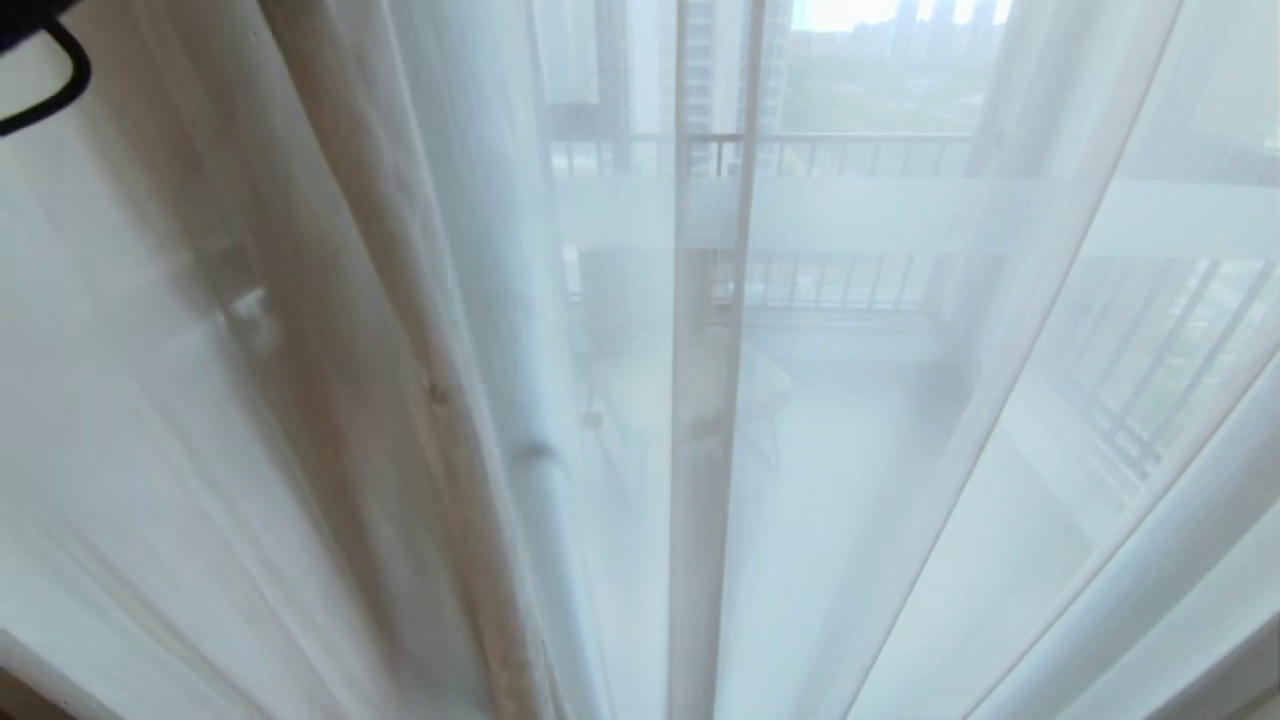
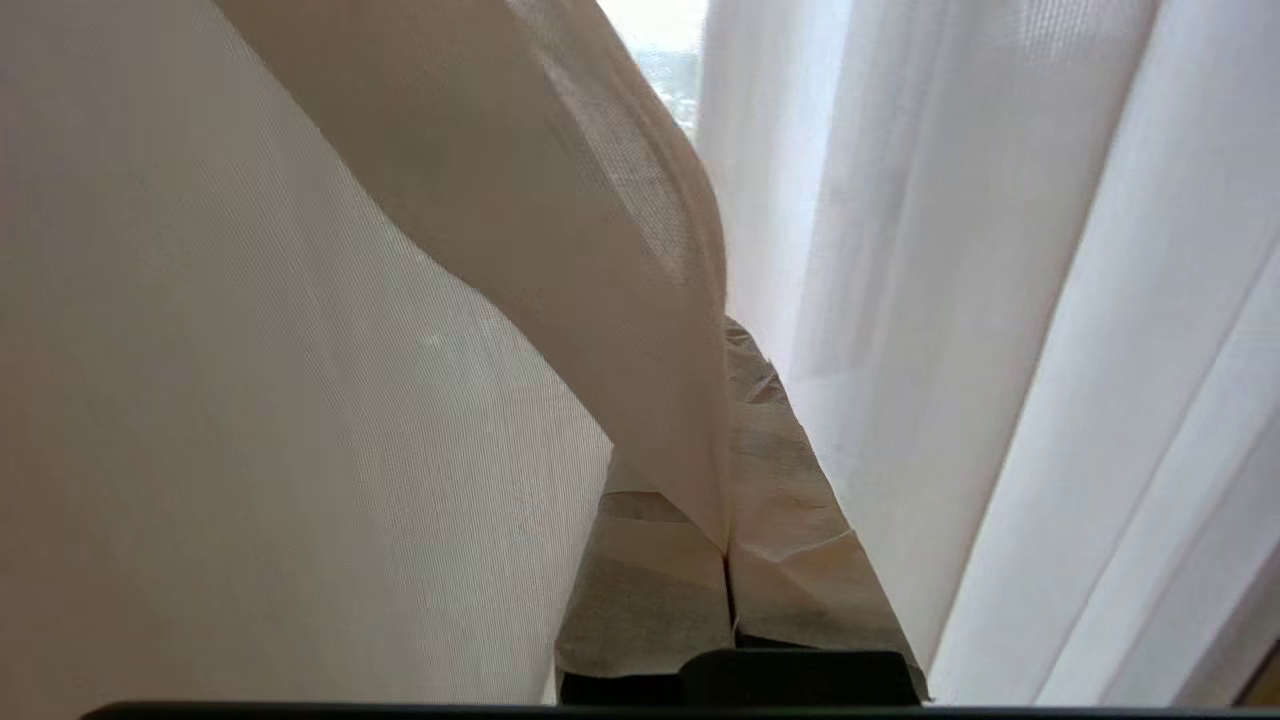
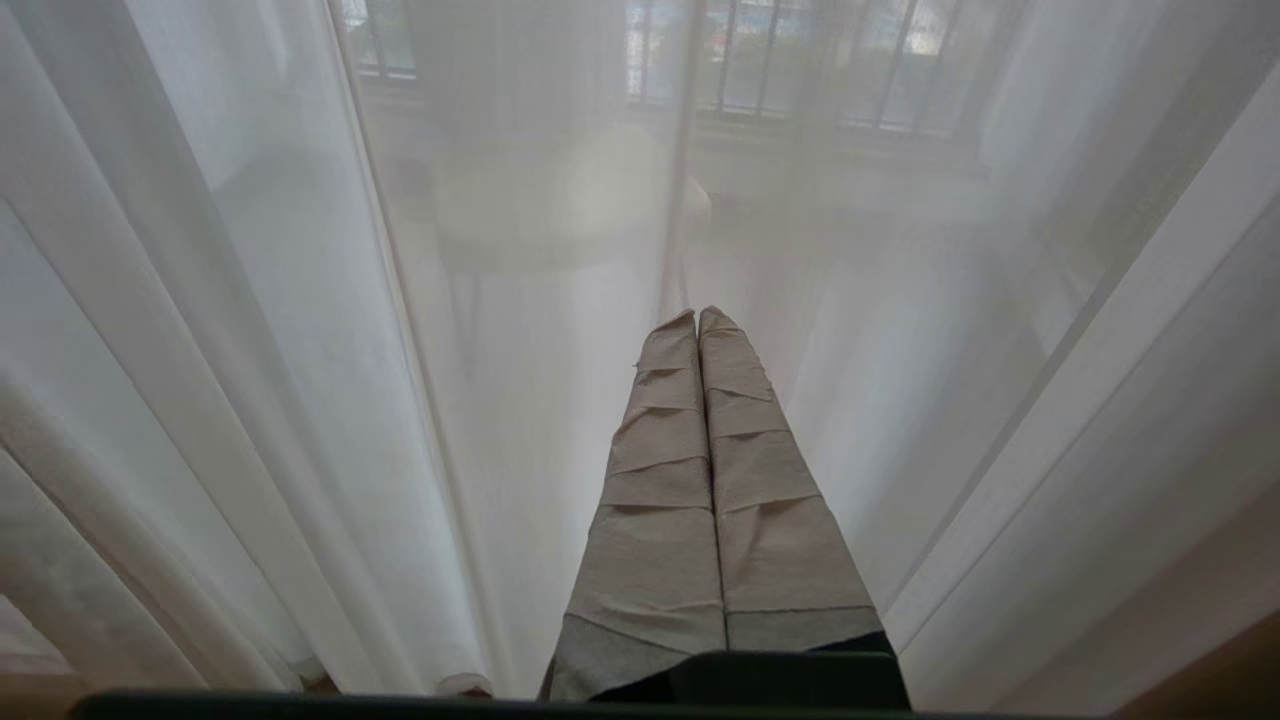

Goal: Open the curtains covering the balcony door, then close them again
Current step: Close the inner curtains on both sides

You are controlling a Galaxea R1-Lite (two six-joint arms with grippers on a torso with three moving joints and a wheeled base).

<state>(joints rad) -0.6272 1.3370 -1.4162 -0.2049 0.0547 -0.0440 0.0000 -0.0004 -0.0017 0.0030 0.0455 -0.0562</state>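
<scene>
The curtains (image 1: 900,420) are being seen across the whole head view as thin, see-through white sheers hanging in long vertical pleats. At about nine o'clock in that view a denser, beige-tinted fold (image 1: 400,330) is being shown, running from the top edge down toward six o'clock. Through the sheer fabric the balcony door (image 1: 712,300) is being made out only dimly: a pale vertical frame member near the centre, a frosted white horizontal band crossing it toward twelve o'clock, and a balcony railing (image 1: 850,150) with hazy buildings beyond. A dark looped cable (image 1: 50,90) is being seen at the ten o'clock corner.

In the left wrist view the left gripper (image 2: 728,555) is being shown with its tape-wrapped fingers (image 2: 800,500) pressed together, and a fold of the sheer (image 2: 560,260) is being pinched in the seam between them; the cloth is being drawn up and away from the grip in a taut sweep. More white pleats (image 2: 1000,350) are hanging just beside it.

In the right wrist view the right gripper (image 3: 697,318) is being shown with its wrapped fingers (image 3: 660,480) closed flat against each other, nothing being held between them. Its tips are being pointed at the sheer (image 3: 250,350), close to the fabric; whether they are touching it cannot be told.
</scene>
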